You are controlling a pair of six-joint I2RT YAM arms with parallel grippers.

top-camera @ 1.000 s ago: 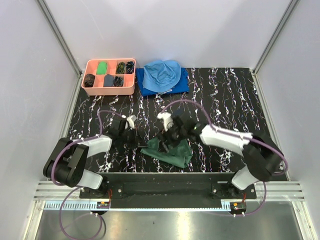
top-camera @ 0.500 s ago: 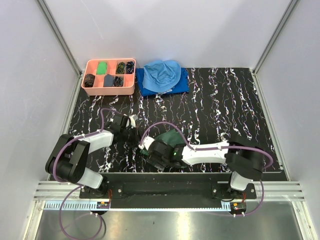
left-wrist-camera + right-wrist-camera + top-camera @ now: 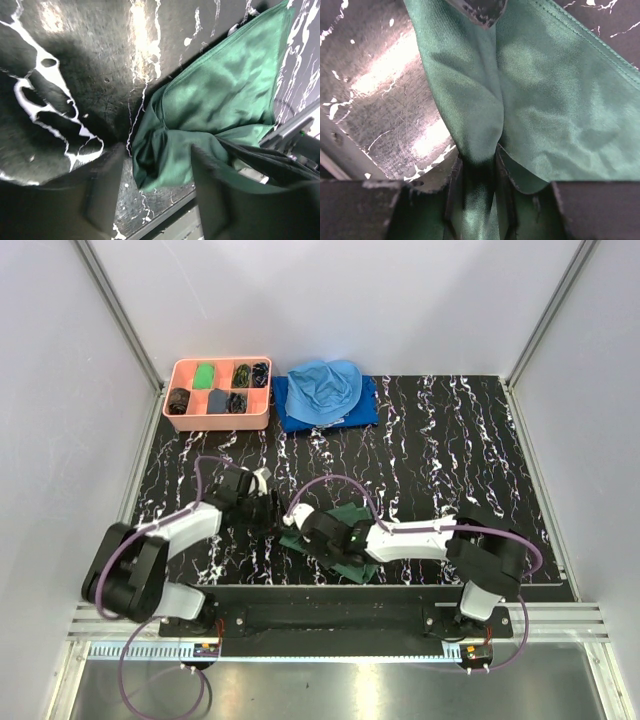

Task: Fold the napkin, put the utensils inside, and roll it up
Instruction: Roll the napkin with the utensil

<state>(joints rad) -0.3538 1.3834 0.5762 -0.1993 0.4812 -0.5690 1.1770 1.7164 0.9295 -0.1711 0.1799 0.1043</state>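
I read the napkin (image 3: 560, 100), bunched on the table well nearer me than the pink tray (image 3: 220, 422), as light, limp and slippery, best pinched at a hem or corner; my right claw (image 3: 477, 165) is clamped on 1 raised fold, my left claw (image 3: 157, 185) partly open and empty beside it.
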